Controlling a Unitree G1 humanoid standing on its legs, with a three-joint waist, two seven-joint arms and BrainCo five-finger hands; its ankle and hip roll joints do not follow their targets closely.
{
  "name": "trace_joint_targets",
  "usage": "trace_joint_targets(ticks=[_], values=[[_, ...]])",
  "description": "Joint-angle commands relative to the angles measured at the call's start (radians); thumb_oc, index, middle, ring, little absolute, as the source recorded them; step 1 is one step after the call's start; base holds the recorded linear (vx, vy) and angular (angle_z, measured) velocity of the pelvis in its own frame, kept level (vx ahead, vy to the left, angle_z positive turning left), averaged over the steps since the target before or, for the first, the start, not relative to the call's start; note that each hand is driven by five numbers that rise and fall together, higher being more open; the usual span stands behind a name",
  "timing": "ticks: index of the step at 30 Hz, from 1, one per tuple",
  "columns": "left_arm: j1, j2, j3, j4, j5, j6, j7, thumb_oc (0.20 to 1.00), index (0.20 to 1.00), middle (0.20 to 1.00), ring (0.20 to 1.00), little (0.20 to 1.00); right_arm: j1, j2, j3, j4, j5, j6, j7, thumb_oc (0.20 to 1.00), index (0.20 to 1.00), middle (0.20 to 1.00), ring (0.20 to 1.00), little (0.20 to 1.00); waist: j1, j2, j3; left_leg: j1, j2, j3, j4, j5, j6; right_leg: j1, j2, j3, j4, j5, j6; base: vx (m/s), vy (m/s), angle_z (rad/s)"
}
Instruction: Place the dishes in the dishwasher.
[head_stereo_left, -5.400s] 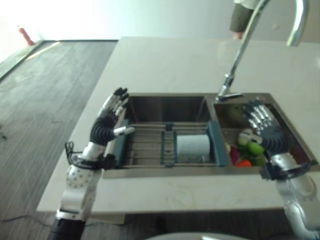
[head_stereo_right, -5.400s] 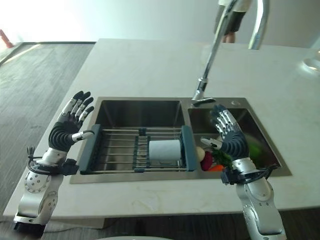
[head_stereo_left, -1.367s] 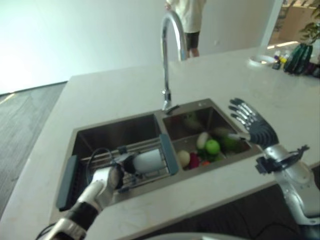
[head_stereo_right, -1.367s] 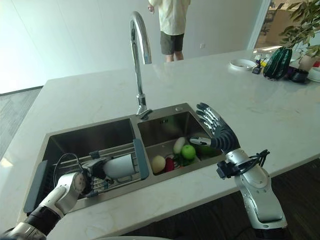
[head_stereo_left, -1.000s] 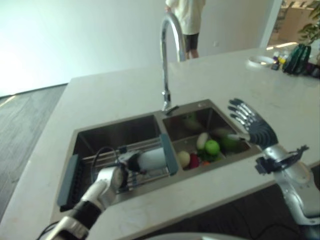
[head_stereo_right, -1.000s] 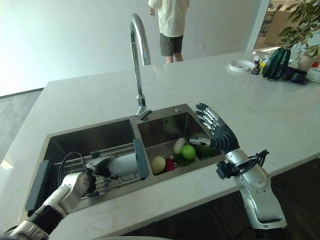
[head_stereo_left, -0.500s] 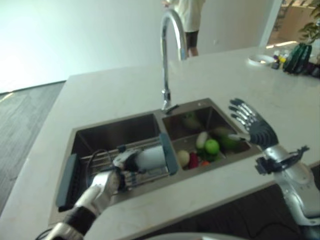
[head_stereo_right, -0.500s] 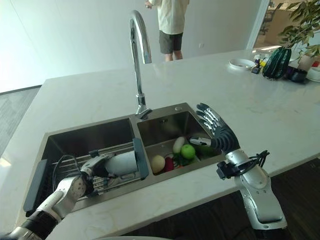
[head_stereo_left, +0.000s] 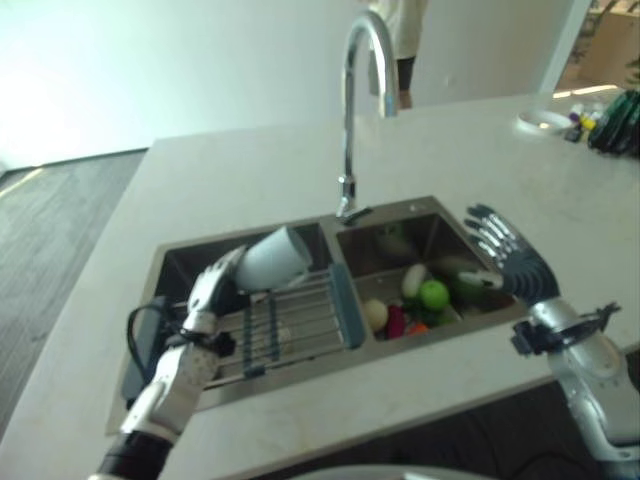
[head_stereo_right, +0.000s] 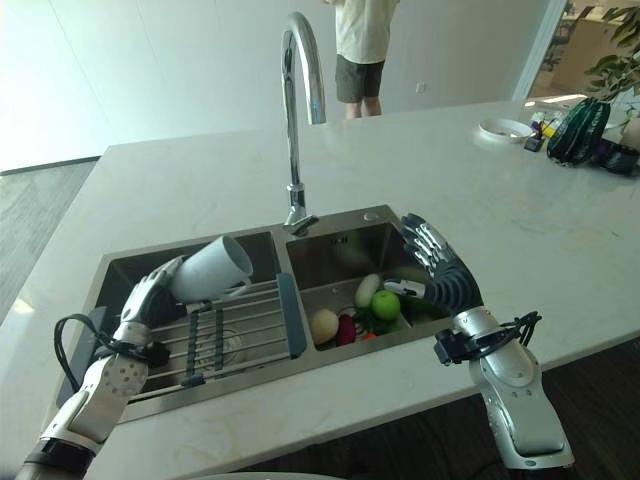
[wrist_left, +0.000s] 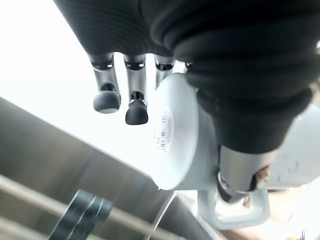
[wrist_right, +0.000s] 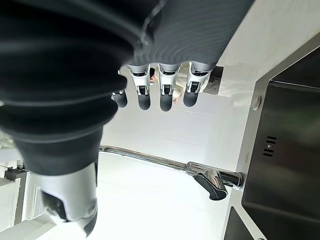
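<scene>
1. The left hand (head_stereo_right: 150, 295) holds a white mug (head_stereo_right: 212, 268) clear above the rack (head_stereo_right: 225, 330), tilted, mouth pointing up and away toward the tap. In the left wrist view the thumb is across the mug's body and the fingers (wrist_left: 136, 111) lie along the mug's wall, so the hold looks like a grip on the body with the base toward the palm.
2. Judged step: the mug is lifted out of the sink, ready to be carried off to a dishwasher. No dishwasher is seen, so the carry is not yet done.
3. The raised, tilted hold probably serves to clear the rack's bars and the sink rim on the way out.
4. The right hand (head_stereo_right: 440, 270) hovers over the right edge of the right basin, fingers spread wide and straight, holding nothing; idle.
5. The rack spans the left basin of the sink (head_stereo_right: 120, 262), with blue-grey end pieces; its bars lie bare under the mug.
6. The right basin holds produce: a green apple (head_stereo_right: 385, 304), a pale round fruit (head_stereo_right: 323, 325), a white long vegetable (head_stereo_right: 367, 289), something red beside them.
7. The tap (head_stereo_right: 300, 120) stands tall behind the divider, just beyond the mug's mouth: the nearest thing to hit if the mug swings forward.
8. A person (head_stereo_right: 365, 50) stands past the far side of the counter (head_stereo_right: 500, 200). A small dish (head_stereo_right: 505, 128) and a dark green thing (head_stereo_right: 575, 130) sit far right, well apart from the work.
</scene>
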Motion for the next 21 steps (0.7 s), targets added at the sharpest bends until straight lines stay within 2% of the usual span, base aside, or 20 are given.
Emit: trace_joint_targets(ticks=[1, 4, 5, 6, 8, 15, 18, 21], values=[[-0.095, 0.023, 0.081, -0.056, -0.154, -0.125, 0.1, 0.2, 0.2, 0.2, 0.2, 0.2, -0.059, 0.032, -0.039, -0.002, -0.01, -0.088, -0.013, 1.0, 1.0, 1.0, 1.0, 1.0, 0.014, -0.01, 0.035, 0.036, -0.029, -0.101, 0.014, -0.103, 0.019, 0.084, 0.017, -0.011, 0.007, -0.087, 0.029, 0.0, 0.0, 0.0], [-0.096, -0.008, 0.134, -0.121, -0.287, -0.208, 0.101, 0.2, 0.2, 0.2, 0.2, 0.2, -0.053, 0.038, -0.043, -0.012, -0.016, -0.086, -0.016, 1.0, 1.0, 1.0, 1.0, 1.0, 0.017, -0.015, 0.036, 0.033, -0.027, -0.103, 0.014, -0.091, 0.017, 0.084, 0.016, -0.016, 0.007, -0.081, 0.023, -0.01, -0.023, 0.02], [-0.1, -0.021, 0.148, -0.147, -0.339, -0.259, 0.072, 0.2, 0.2, 0.2, 0.2, 0.2, -0.054, 0.039, -0.046, -0.015, -0.013, -0.086, -0.019, 1.0, 1.0, 1.0, 1.0, 1.0, 0.019, -0.016, 0.032, 0.036, -0.026, -0.106, 0.014, -0.101, 0.016, 0.088, 0.016, -0.018, 0.007, -0.092, 0.024, -0.01, -0.054, 0.07], [-0.104, -0.034, 0.165, -0.193, -0.375, -0.292, 0.047, 0.2, 0.2, 0.2, 0.2, 0.2, -0.057, 0.042, -0.047, -0.019, -0.014, -0.085, -0.023, 1.0, 1.0, 1.0, 1.0, 1.0, 0.022, -0.017, 0.033, 0.031, -0.025, -0.109, 0.014, -0.089, 0.015, 0.084, 0.017, -0.02, 0.007, -0.083, 0.02, -0.02, -0.068, 0.11], [-0.102, -0.05, 0.173, -0.238, -0.456, -0.317, 0.016, 0.2, 0.2, 0.2, 0.2, 0.2, -0.055, 0.048, -0.044, -0.026, -0.016, -0.087, -0.027, 1.0, 1.0, 1.0, 1.0, 1.0, 0.025, -0.018, 0.03, 0.028, -0.022, -0.115, 0.014, -0.087, 0.012, 0.085, 0.018, -0.023, 0.007, -0.085, 0.018, -0.03, -0.078, 0.15], [-0.059, -0.101, 0.216, -0.36, -0.663, -0.344, -0.082, 0.2, 0.2, 0.2, 0.2, 0.2, -0.035, 0.056, -0.055, -0.062, -0.004, -0.088, -0.033, 1.0, 1.0, 1.0, 1.0, 1.0, 0.043, -0.014, 0.025, 0.021, -0.001, -0.146, 0.014, -0.074, -0.002, 0.088, 0.036, -0.023, 0.007, -0.101, -0.002, -0.04, -0.116, 0.12], [-0.03, -0.111, 0.235, -0.408, -0.708, -0.348, -0.105, 0.2, 0.2, 0.2, 0.2, 0.2, -0.027, 0.058, -0.059, -0.086, -0.002, -0.085, -0.045, 1.0, 1.0, 1.0, 1.0, 1.0, 0.056, -0.011, 0.03, 0.017, 0.013, -0.158, 0.014, -0.061, -0.015, 0.09, 0.044, -0.033, 0.007, -0.105, -0.009, -0.04, -0.136, 0.27], [0.038, -0.115, 0.26, -0.471, -0.77, -0.373, -0.149, 0.2, 0.2, 0.2, 0.2, 0.2, 0.009, 0.055, -0.08, -0.128, -0.001, -0.101, -0.063, 1.0, 1.0, 1.0, 1.0, 1.0, 0.085, 0.007, 0.041, -0.045, 0.05, -0.173, 0.014, 0.006, -0.052, 0.084, 0.054, -0.068, 0.007, -0.116, -0.014, -0.14, -0.117, 0.62]])
